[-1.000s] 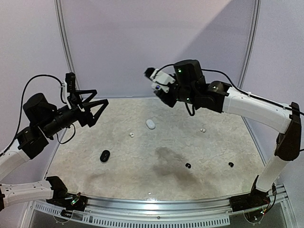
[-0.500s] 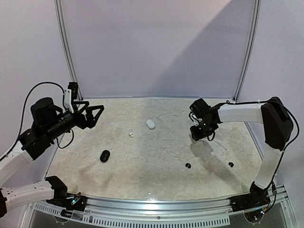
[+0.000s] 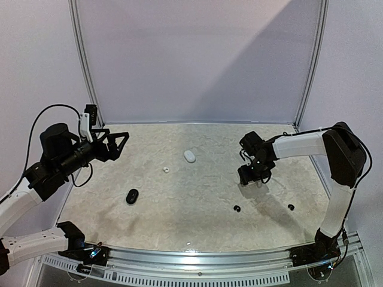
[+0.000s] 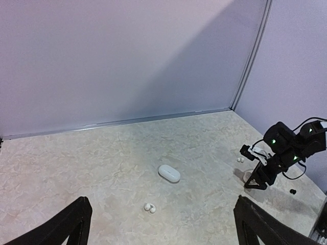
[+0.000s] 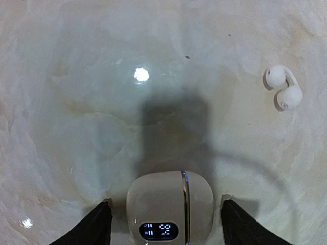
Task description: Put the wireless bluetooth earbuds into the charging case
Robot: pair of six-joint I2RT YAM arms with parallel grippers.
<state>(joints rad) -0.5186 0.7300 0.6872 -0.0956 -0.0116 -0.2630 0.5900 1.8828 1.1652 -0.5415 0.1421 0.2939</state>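
Observation:
A white charging case (image 5: pixel 169 204) with a lit display rests on the table between the fingers of my right gripper (image 5: pixel 166 203). The jaws stand open, with a gap on each side of the case. A pair of white earbuds (image 5: pixel 283 88) lies just beyond it to the right. In the top view the right gripper (image 3: pixel 254 173) is low over the table's right side. My left gripper (image 3: pixel 116 143) hangs open and empty, high at the left. Another pair of white earbuds (image 3: pixel 166 170) lies mid-table. Black earbuds (image 3: pixel 237 208) lie nearer the front.
A second white case (image 3: pixel 190 156) lies closed toward the back middle. A black case (image 3: pixel 132 196) lies front left. One more black earbud (image 3: pixel 291 207) sits at the front right. Walls enclose the table at the back and sides.
The right arm came down from high in the air to the table's right side with the white case. Its jaws then widened off the case. The left gripper drew back slightly.

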